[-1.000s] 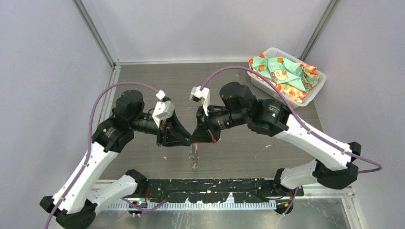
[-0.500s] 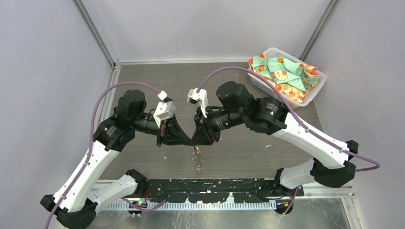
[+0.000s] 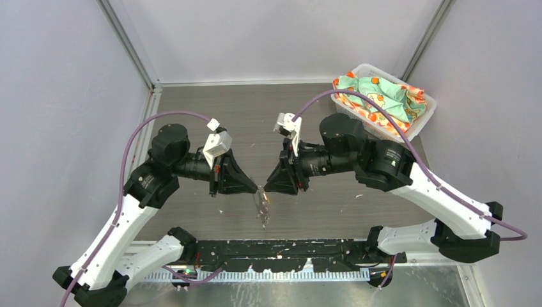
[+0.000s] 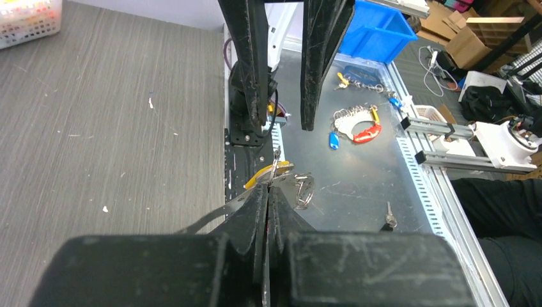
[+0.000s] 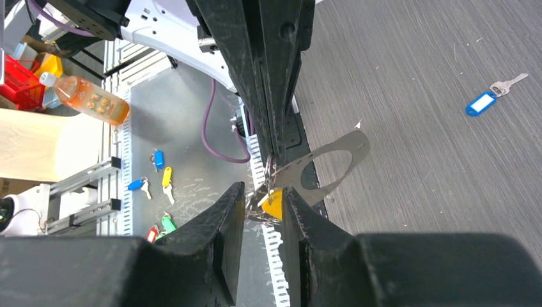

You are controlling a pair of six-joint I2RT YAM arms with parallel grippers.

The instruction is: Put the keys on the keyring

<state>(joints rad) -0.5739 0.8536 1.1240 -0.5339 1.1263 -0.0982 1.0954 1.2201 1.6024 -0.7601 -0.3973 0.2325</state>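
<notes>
White basket (image 3: 425,118) far right on grey wood-grain table (image 3: 211,109), holding patterned cloth (image 3: 377,96), perhaps crumpled.

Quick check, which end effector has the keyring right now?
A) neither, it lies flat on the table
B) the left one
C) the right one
B: in the wrist views, the left end effector is shut on the keyring, while the right end effector has its fingers apart.

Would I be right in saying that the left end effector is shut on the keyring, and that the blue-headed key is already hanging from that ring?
Not quite. The blue-headed key is not on the keyring. The right wrist view shows it lying loose on the table, apart from the ring. The left end effector is indeed shut on the keyring.
</notes>
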